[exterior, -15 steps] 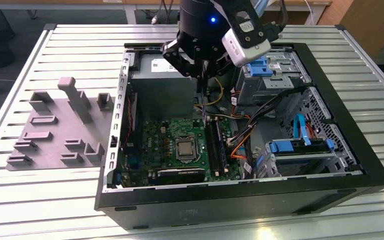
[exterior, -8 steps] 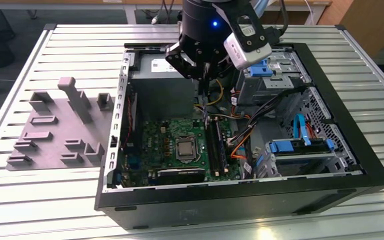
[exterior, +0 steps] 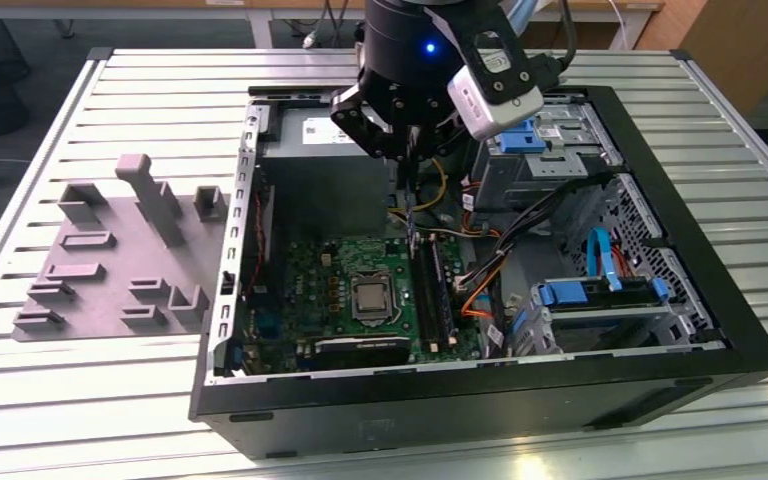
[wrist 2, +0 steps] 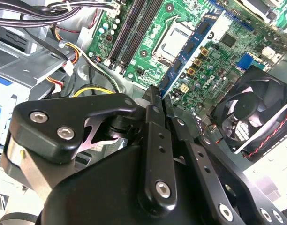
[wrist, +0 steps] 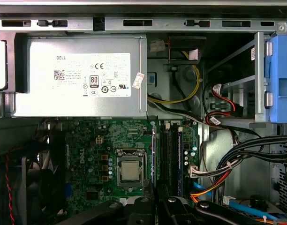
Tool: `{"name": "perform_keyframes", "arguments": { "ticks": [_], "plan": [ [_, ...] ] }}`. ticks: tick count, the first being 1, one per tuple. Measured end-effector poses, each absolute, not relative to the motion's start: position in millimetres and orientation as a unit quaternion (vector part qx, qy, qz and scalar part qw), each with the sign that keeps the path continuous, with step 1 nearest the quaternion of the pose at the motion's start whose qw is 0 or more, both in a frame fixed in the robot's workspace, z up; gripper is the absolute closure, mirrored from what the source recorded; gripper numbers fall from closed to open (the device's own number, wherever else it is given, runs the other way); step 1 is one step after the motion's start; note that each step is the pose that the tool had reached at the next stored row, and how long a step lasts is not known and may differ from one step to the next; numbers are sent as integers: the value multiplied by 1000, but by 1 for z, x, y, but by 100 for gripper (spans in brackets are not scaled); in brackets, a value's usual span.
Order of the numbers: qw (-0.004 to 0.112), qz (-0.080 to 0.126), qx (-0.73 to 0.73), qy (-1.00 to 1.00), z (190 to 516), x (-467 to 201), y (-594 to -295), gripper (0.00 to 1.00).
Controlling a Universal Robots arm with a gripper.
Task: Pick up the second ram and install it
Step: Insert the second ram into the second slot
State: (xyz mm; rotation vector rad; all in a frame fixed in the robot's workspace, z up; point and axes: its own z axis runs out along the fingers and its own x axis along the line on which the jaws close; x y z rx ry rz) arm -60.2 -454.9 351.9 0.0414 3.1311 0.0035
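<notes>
So, the fingers (exterior: 408,150) are seen hanging over the open computer case (exterior: 491,385) in the upper middle of the exterior view, above the far end of the motherboard (exterior: 317,280). They look pinched nearly together in the second wrist view (wrist 2: 157,93), with just a sliver of a gap. A thin dark strip is seen dropping from between them in the exterior view, and that strip is taken to be the second ram (exterior: 410,205), seen edge-on. It can't be made out well enough for the green board or chips to be confirmed.

What matters here is the line-up. The strip's long axis seems to run the same way as the black memory slots (exterior: 434,290), which lie below it and a bit toward the lower right of the exterior view. In the first wrist view the slots (wrist: 169,154) are seen running straight up from the fingers (wrist: 157,201) at the bottom middle, just to the right of their centre line. The stick is judged to be held apart from the slots, not seated.

Over on the left of the exterior view, the grey tray (exterior: 104,260) is parked on the desk (exterior: 157,80) with no stick seen among its pegs.
</notes>
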Motion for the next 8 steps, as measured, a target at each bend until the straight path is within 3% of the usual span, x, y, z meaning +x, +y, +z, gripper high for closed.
{"name": "perform_keyframes", "arguments": {
  "ticks": [8],
  "plan": [
    [5, 1, -3, 1000, 351, -59, -455, 86]
  ]
}}
